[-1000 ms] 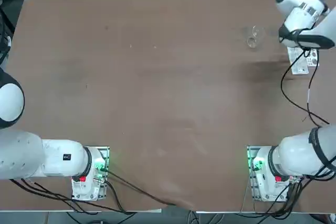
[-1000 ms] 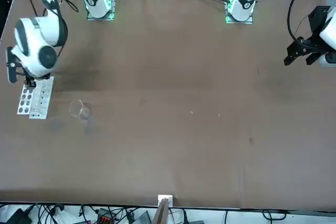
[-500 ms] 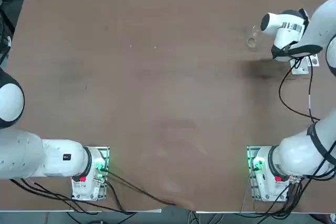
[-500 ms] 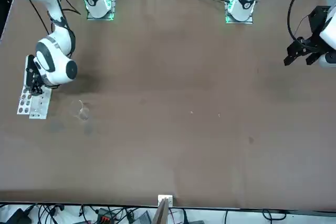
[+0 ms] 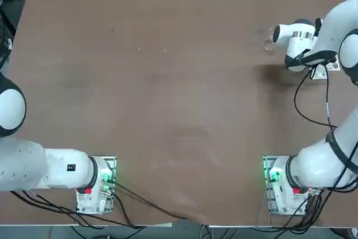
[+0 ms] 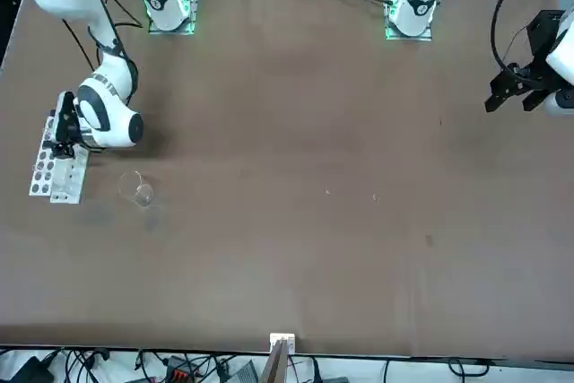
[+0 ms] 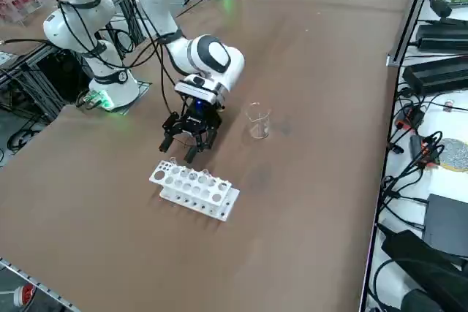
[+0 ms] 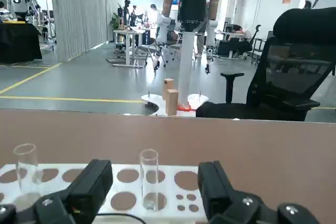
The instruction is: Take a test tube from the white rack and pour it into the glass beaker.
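Test tube (image 8: 149, 182) standing in white rack (image 7: 196, 193) on desk (image 7: 314, 239) | right gripper (image 7: 178, 150) now levelling out from its earlier downward tilt, jaws gaping wide, holding nothing | probably lining up the grasp | glass beaker (image 7: 259, 120) standing apart, awaiting pour

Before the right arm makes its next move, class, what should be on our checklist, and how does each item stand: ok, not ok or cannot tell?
1. Right gripper, black, at the white rectangular rack with round holes, fingers open: ok.
2. Clear glass test tube upright in the rack, showing between the two fingers: ok.
3. That tube gripped, ready for lifting: not ok, the fingers stand apart on either side.
4. Liquid in the tube for pouring: cannot tell.
5. Small clear glass beaker upright on the brown table, apart from the rack: ok.
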You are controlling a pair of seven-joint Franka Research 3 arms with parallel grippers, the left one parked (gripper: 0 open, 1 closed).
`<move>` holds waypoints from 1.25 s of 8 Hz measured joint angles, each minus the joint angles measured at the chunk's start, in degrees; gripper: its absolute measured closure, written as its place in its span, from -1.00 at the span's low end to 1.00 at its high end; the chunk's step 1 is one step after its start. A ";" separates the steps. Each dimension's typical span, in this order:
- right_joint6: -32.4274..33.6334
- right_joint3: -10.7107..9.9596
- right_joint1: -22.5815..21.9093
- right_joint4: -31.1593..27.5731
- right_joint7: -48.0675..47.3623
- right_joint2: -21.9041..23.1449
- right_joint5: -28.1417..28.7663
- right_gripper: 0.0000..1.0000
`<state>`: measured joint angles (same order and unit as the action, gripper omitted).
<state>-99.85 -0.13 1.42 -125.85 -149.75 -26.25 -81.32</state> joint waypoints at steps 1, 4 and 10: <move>0.28 0.00 -0.12 0.82 -1.01 -0.90 -0.42 -0.99; 1.07 -0.08 -0.10 2.10 -2.28 -2.99 -1.91 -0.96; 5.61 -0.47 -0.03 2.28 -5.74 -6.54 -5.17 -0.76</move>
<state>-94.25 -0.59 1.39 -123.57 -155.49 -32.78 -86.49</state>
